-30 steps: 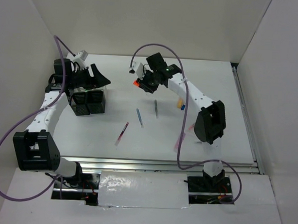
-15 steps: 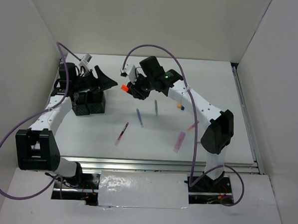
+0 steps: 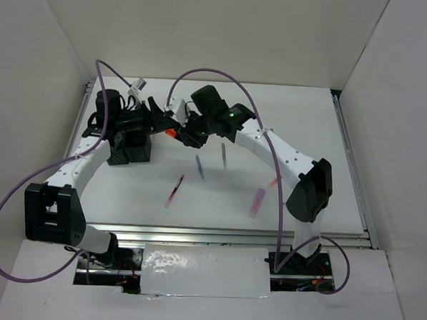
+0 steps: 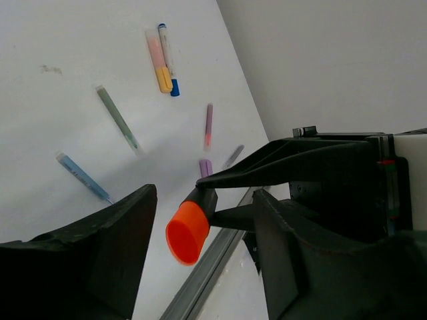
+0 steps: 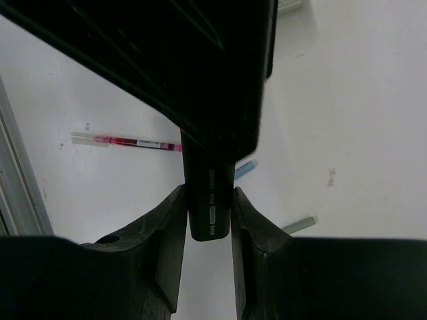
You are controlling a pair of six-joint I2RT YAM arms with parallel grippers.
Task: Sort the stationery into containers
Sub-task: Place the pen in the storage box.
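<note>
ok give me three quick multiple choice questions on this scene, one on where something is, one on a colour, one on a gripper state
1. Where do the mesh pen cups stand in the top view?
A) at the far right
B) at the left, beside the left gripper
C) front centre

2. What colour is the cap of the black marker?
A) green
B) blue
C) orange

3. What state is the right gripper in?
A) shut on the black marker
B) open and empty
C) out of view

Answers:
1 B, the top view shows the cups at the left, next to the left gripper.
2 C, the left wrist view shows an orange cap.
3 A, its fingers clamp the marker's barrel in the right wrist view.
</note>
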